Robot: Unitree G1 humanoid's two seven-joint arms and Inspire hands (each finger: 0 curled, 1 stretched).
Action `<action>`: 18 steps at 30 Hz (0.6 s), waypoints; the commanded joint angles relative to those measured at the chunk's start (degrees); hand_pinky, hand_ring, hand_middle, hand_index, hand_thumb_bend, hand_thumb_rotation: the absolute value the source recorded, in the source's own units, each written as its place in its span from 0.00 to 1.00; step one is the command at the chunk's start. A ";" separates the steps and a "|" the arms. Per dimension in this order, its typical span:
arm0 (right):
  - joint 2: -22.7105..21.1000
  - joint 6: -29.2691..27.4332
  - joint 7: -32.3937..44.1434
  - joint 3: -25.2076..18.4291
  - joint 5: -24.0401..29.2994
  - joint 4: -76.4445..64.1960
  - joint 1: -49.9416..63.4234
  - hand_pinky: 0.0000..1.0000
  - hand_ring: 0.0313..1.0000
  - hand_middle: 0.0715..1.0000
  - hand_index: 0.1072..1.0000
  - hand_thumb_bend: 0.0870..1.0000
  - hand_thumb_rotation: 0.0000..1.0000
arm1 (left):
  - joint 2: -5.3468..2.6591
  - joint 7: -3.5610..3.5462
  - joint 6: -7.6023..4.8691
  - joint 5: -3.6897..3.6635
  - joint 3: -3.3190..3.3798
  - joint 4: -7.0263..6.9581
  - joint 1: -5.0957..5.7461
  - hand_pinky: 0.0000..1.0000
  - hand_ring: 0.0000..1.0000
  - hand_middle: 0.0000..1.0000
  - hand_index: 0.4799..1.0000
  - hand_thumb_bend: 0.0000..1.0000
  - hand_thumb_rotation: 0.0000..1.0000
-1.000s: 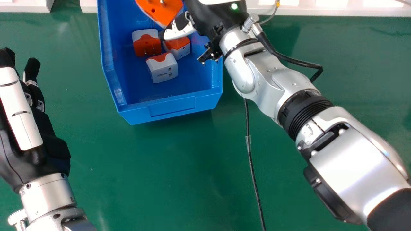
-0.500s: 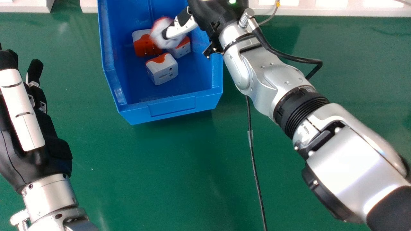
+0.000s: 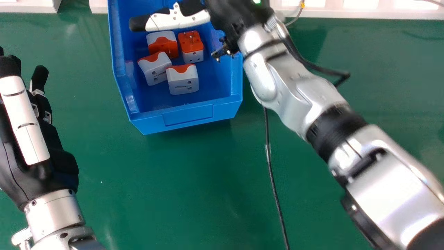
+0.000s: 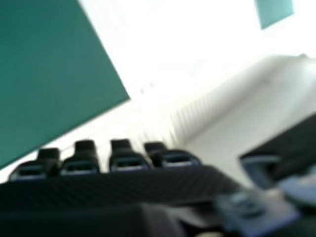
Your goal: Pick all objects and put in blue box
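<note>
Off the left side of the blue box (image 3: 187,115), the left hand (image 3: 26,121) idles, fingers loosely extended. Inside the box sit four white-and-orange plug adapters (image 3: 182,80). Over its farther part, the right hand (image 3: 177,19) is open, gripping nothing; best lift it straight clear before swinging aside, nudging no adapter.

From here, the box (image 3: 188,116) is showing plain blue, the adapters (image 3: 184,81) are mixing white with orange, and the table (image 3: 173,180) is looking solid green. The left hand (image 3: 38,149) and right hand (image 3: 230,15) are pairing black with white, forearms (image 3: 392,194) gleaming silver.
</note>
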 commanded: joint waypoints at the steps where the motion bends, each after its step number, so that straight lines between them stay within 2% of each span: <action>1: -3.15 -3.95 -2.07 -2.80 2.59 -9.10 8.33 0.99 1.00 1.00 1.00 1.00 0.99 | -2.75 0.23 -0.11 1.08 -0.47 -1.75 1.12 0.90 0.99 1.00 1.00 0.61 0.77; 3: -4.03 -6.93 -2.32 -4.53 4.18 -14.70 14.76 0.96 1.00 1.00 1.00 1.00 1.00 | -2.74 -0.03 -0.37 0.93 -0.78 -1.64 1.57 0.91 0.99 1.00 1.00 0.60 0.77; 6: -3.54 -11.62 -1.84 -6.98 8.63 -22.04 25.51 0.94 1.00 1.00 1.00 1.00 1.00 | -2.73 -0.87 -0.97 0.18 -1.36 -1.27 2.76 0.92 0.99 1.00 1.00 0.61 0.77; 9: -1.27 -16.95 5.24 -8.84 21.22 -27.72 38.54 0.93 1.00 1.00 1.00 1.00 1.00 | -2.83 -1.11 -1.57 0.56 -1.63 0.22 3.44 0.92 0.99 1.00 1.00 0.61 0.77; 11: 1.38 -18.83 5.83 -10.04 25.21 -29.76 45.09 0.87 0.98 1.00 1.00 0.97 1.00 | -2.82 -1.71 -2.25 0.50 -1.79 1.32 4.04 0.92 0.99 1.00 1.00 0.61 0.79; 13: 5.03 -20.87 4.69 -11.49 27.63 -30.28 50.15 0.86 0.96 1.00 1.00 0.94 1.00 | -2.67 -2.99 -2.72 -0.51 -2.17 2.44 4.55 0.93 0.99 1.00 1.00 0.62 0.80; 14: 6.73 -22.46 4.86 -12.12 29.41 -29.94 52.18 0.85 0.96 1.00 1.00 0.89 1.00 | -2.67 -3.72 -3.05 -1.01 -2.46 3.11 4.83 0.95 1.00 1.00 1.00 0.61 0.80; 15: 8.00 -23.87 5.43 -12.78 30.74 -29.65 53.77 0.85 0.96 1.00 1.00 0.88 1.00 | -2.84 -4.42 -3.61 -1.39 -2.79 3.80 5.12 0.96 1.00 1.00 1.00 0.61 0.80; 16: 8.75 -24.95 6.25 -13.36 31.58 -29.55 54.90 0.85 0.96 1.00 1.00 0.86 1.00 | -3.15 -4.92 -4.29 -1.57 -3.15 4.42 5.44 0.96 1.00 1.00 1.00 0.61 0.80; 18: 9.45 -25.99 7.60 -14.22 31.94 -29.90 56.27 0.89 0.98 1.00 1.00 0.85 1.00 | -3.84 -5.48 -5.73 -1.64 -3.71 5.58 5.69 0.95 1.00 1.00 1.00 0.60 0.79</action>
